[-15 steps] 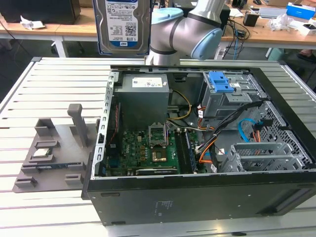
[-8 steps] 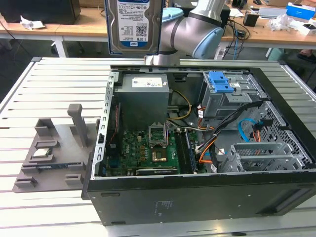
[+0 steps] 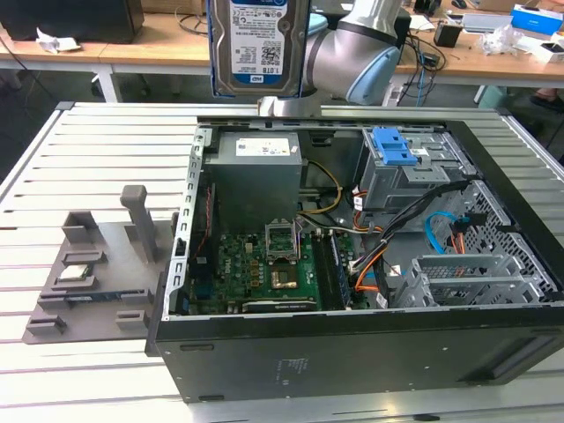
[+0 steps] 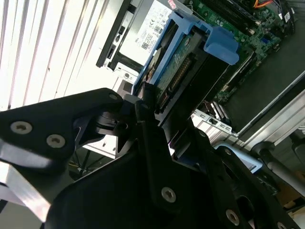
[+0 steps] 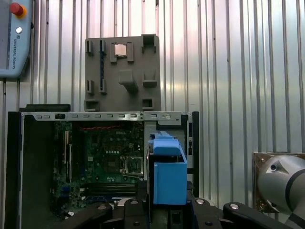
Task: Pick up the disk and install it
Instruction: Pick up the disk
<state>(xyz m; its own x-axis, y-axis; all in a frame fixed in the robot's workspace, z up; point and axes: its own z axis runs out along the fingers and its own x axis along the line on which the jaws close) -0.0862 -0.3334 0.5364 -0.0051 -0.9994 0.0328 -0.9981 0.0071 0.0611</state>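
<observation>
**Exterior view.** The disk (image 3: 258, 44), a flat silver metal rectangle with a white label, is hanging upright in the air above the table's far edge. It is in front of the arm (image 3: 352, 53), a brushed grey tube with a pale blue cap. Below it, the black computer case (image 3: 352, 352) is lying open on the ribbed metal table (image 3: 88, 141). Inside are a green motherboard (image 3: 256, 273) and a grey perforated drive cage (image 3: 414, 176) with a blue plastic latch (image 3: 394, 148). A matte grey fixture plate (image 3: 97, 264) is sitting near the table's edge on the exterior view's left.

**Second wrist view.** The gripper (image 4: 151, 102), black and angular, is clamping the disk (image 4: 178, 64) between its fingers. Blue plastic rails (image 4: 221, 45) are running along the disk's edges.

**First wrist view.** One blue rail (image 5: 167, 176) is standing edge-on over the open case (image 5: 28, 143), with the fixture plate (image 5: 121, 71) lying beyond it.
</observation>
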